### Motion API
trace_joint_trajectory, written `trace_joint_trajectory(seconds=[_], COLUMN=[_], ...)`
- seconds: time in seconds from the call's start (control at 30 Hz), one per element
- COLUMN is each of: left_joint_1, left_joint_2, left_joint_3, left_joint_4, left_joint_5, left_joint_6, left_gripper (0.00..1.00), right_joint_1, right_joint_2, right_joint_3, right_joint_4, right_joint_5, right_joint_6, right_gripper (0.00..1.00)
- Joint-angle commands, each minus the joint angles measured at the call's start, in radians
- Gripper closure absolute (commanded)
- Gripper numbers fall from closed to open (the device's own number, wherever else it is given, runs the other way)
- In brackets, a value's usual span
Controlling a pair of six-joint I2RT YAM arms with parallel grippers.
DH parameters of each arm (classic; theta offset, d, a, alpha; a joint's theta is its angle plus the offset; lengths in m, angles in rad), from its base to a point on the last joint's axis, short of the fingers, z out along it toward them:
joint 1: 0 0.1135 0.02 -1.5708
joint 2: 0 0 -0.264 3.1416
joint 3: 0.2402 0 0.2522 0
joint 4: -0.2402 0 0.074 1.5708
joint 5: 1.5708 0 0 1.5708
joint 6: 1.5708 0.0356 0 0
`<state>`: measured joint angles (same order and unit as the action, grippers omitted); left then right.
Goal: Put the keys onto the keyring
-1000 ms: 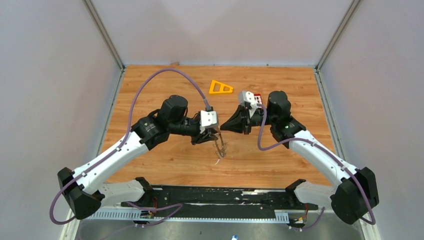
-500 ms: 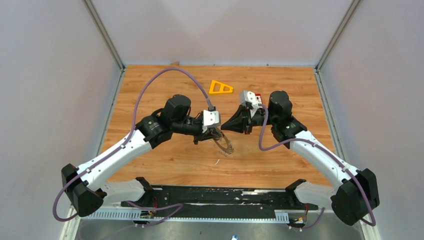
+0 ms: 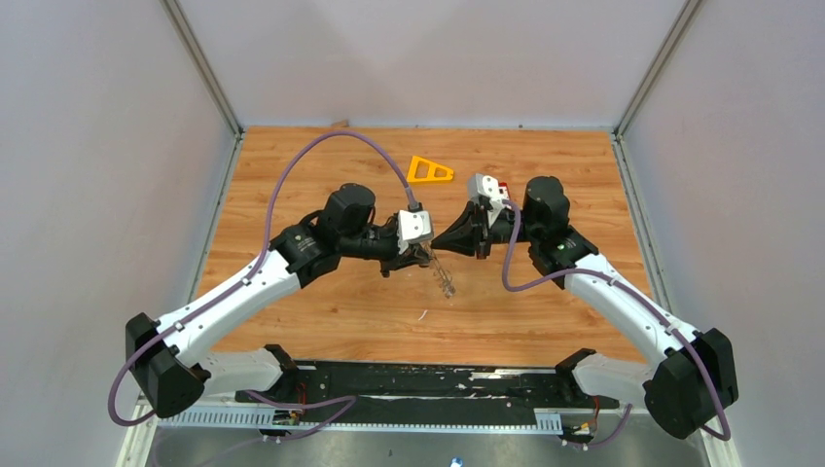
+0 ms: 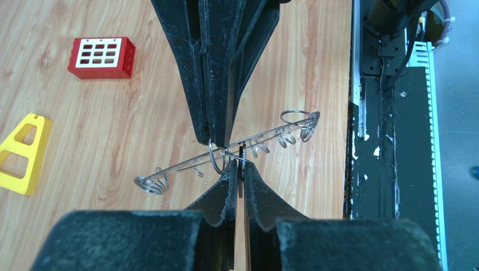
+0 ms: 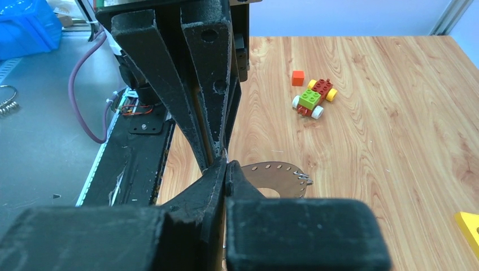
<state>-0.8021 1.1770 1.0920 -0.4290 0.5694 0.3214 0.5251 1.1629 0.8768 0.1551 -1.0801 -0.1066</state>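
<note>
Closest to me, a black mounting plate (image 3: 438, 381) runs along the near edge of the wooden table (image 3: 321, 311), with an arm rising at each side. Both arms reach in toward the middle, where their tips meet nose to nose above the wood.

The left gripper (image 4: 239, 169) is pinched nearly closed on the key (image 4: 242, 155), a thin black sliver standing upright between its fingertips. The right gripper (image 5: 225, 165) is clenched tight at the rim of the keyring (image 5: 282, 174), at a small wire loop (image 4: 216, 158). Whether it grips the loop or the rim itself I cannot tell.

The keyring is a flat grey disc with small holes round its rim. It hangs tilted in the air just below the two tips, clear of the table, with the key just beside its rim.

Further back, behind the right gripper, lies a red keypad block (image 4: 101, 56). Toward the far wall, an orange triangular frame (image 3: 429, 170) lies flat.
</note>
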Motion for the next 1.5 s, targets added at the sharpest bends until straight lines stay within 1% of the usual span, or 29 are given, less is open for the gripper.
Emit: trace_joint_trajectory(seconds=[0.0, 0.5, 0.7, 0.97, 1.2, 1.47], left_joint_1=[0.001, 0.001, 0.001, 0.001, 0.001, 0.001], left_joint_2=[0.024, 0.000, -0.019, -0.019, 0.004, -0.015], left_joint_3=[0.042, 0.065, 0.067, 0.073, 0.081, 0.067], left_joint_4=[0.053, 0.083, 0.081, 0.051, 0.024, -0.016], left_joint_5=[0.004, -0.009, -0.050, -0.144, -0.134, -0.138], left_joint_6=[-0.021, -0.020, -0.011, 0.006, 0.014, 0.055], left_gripper=[0.90, 0.90, 0.91, 0.93, 0.92, 0.92], right_joint_1=[0.005, 0.041, 0.042, 0.041, 0.042, 0.042], right_joint_2=[-0.010, 0.018, 0.015, 0.003, 0.004, 0.001], right_joint_3=[0.005, -0.003, -0.002, 0.002, 0.004, 0.005], right_joint_4=[0.052, 0.001, -0.006, -0.022, -0.020, -0.028], right_joint_5=[0.016, 0.087, 0.093, 0.092, 0.086, 0.086], right_joint_6=[-0.010, -0.094, -0.104, -0.118, -0.115, -0.122], right_gripper=[1.00, 1.00, 1.00, 1.00, 1.00, 1.00])
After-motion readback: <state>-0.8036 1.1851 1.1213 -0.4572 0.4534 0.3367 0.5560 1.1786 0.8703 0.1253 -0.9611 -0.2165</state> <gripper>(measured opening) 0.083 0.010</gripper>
